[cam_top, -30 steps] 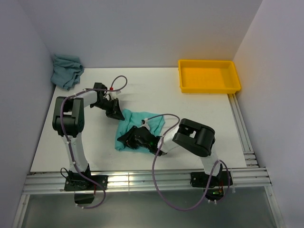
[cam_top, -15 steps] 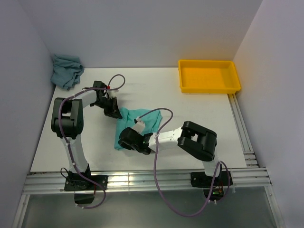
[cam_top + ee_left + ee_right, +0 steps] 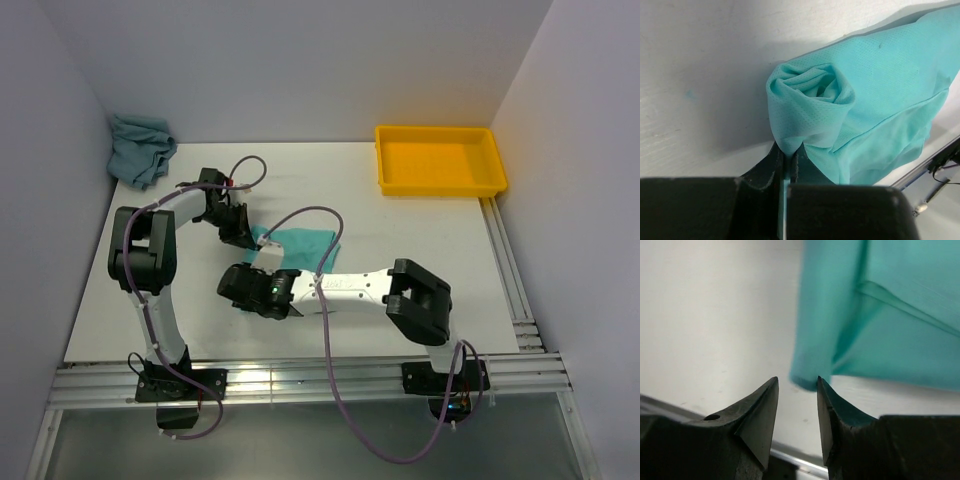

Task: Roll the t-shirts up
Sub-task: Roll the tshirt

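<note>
One roll barely begun on the mint t-shirt (image 3: 302, 243).
Your left gripper (image 3: 787, 159) pinches its curled corner; your right gripper (image 3: 797, 382) gapes empty; the grey-teal t-shirt (image 3: 140, 150) lies crumpled.

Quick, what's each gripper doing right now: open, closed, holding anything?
Left gripper: closed, pinching the mint t-shirt.
Right gripper: open, holding nothing.

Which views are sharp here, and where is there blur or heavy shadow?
Right wrist: the mint t-shirt is smeared by blur, the fingers crisp. Left wrist: fabric weave sharp, soft shadow on the table beside the roll. Top external: evenly lit, sharp.
</note>
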{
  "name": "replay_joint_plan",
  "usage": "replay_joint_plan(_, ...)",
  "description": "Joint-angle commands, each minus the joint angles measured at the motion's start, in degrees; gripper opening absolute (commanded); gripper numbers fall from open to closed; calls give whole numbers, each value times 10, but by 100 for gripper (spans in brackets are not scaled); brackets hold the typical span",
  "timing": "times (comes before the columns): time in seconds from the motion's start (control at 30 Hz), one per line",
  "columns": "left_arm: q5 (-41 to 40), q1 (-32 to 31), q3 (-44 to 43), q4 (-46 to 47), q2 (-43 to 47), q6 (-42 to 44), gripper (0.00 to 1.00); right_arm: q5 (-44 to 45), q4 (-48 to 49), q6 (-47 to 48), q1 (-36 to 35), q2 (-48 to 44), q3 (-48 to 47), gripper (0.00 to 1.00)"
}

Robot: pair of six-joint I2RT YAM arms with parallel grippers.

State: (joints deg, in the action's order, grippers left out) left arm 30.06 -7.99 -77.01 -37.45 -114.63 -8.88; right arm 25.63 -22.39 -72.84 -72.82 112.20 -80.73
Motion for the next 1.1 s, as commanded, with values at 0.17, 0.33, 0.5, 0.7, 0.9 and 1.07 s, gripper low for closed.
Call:
replay_joint_plan(0.17,-98,-5,-4,16,12,14,0,106,-214,63,-7,71,-221,44)
replay_joint_plan(0.33,-99,-8,-7,10,15,12,0,123,-235,98,9,136,-283,44)
replay_joint_plan(0.5,-105,-11,-8,6,18,13,0,147,-223,132,27,180,-332,43)
replay_joint_plan(0.7,-105,-11,-10,3,17,16,0,150,-250,153,36,218,-391,45)
replay_joint_plan(0.9,-101,-12,-16,-1,14,16,0,142,-252,145,38,228,-385,48)
replay_joint_plan(1.07,-101,-13,-17,-2,13,17,0,130,-254,147,38,244,-391,50)
